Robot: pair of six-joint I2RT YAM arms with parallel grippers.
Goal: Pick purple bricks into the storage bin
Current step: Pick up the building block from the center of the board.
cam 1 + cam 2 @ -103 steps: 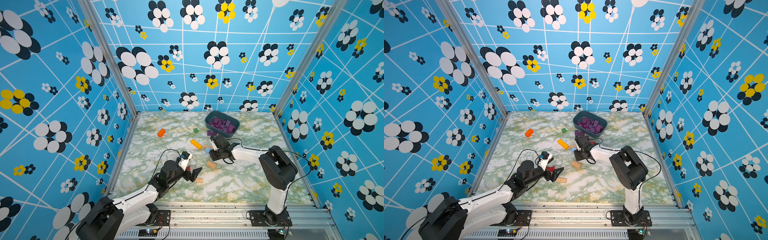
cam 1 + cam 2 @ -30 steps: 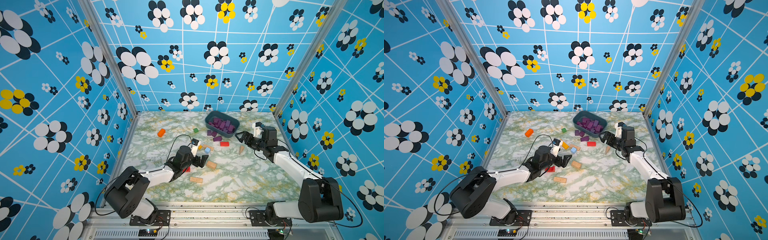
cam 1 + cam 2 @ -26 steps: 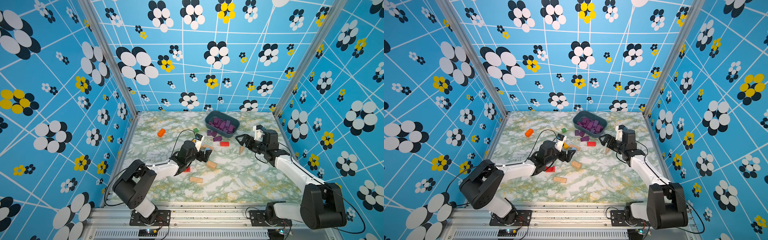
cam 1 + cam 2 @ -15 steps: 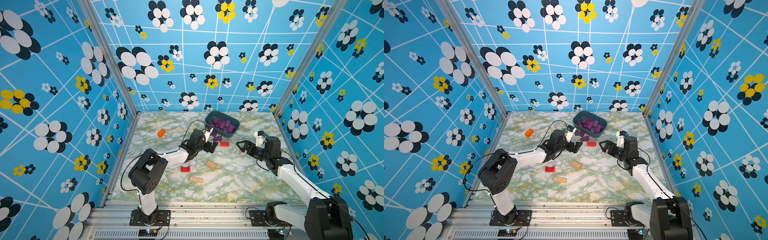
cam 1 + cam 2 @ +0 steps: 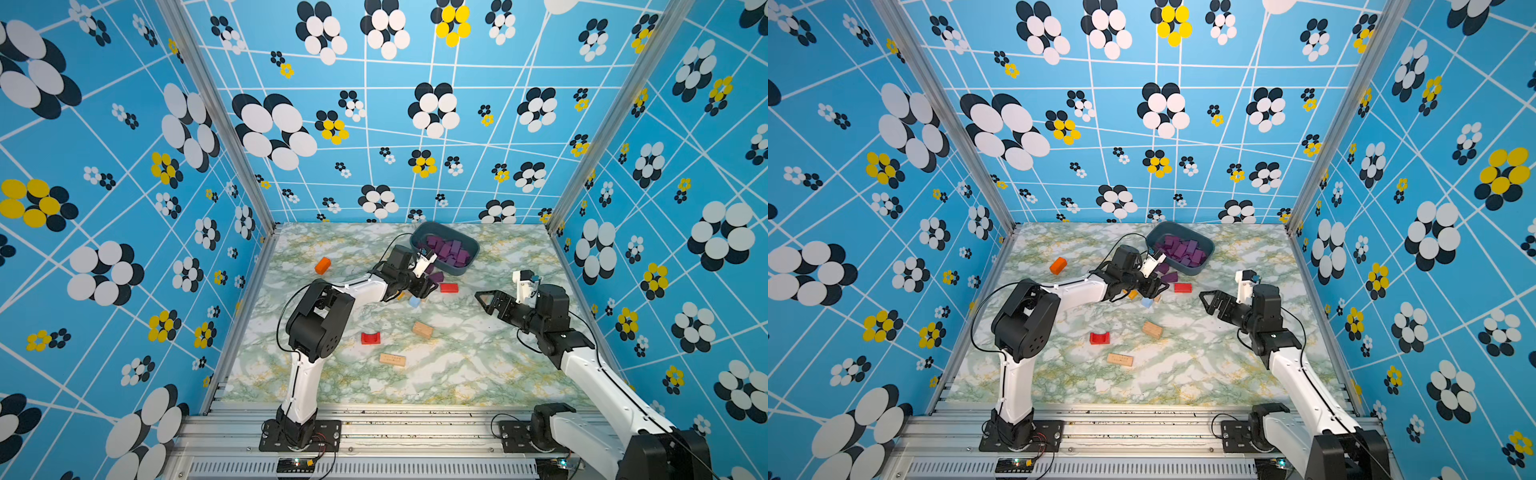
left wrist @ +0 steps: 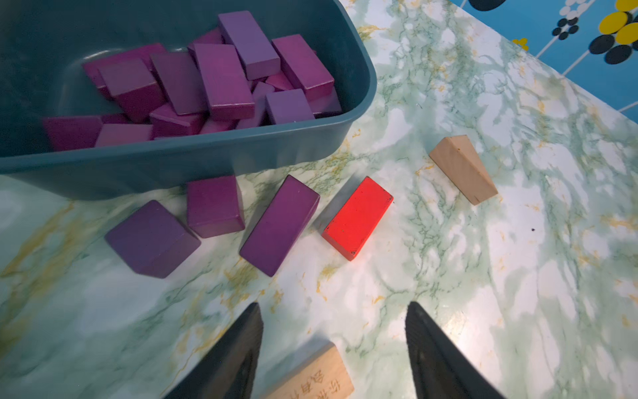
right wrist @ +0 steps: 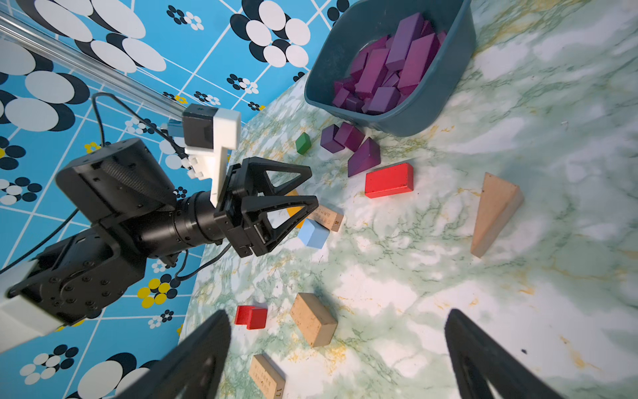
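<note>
Three purple bricks lie loose on the marbled worktop, just beside the outer wall of the slate-blue storage bin. Many more purple bricks are heaped inside the bin. A red brick lies next to the loose three. The left tool is low near them, its jaws partly apart and gripping nothing, with a lettered tan block just below. The right tool hangs over bare worktop, wide open and empty, well apart from the bin.
</note>
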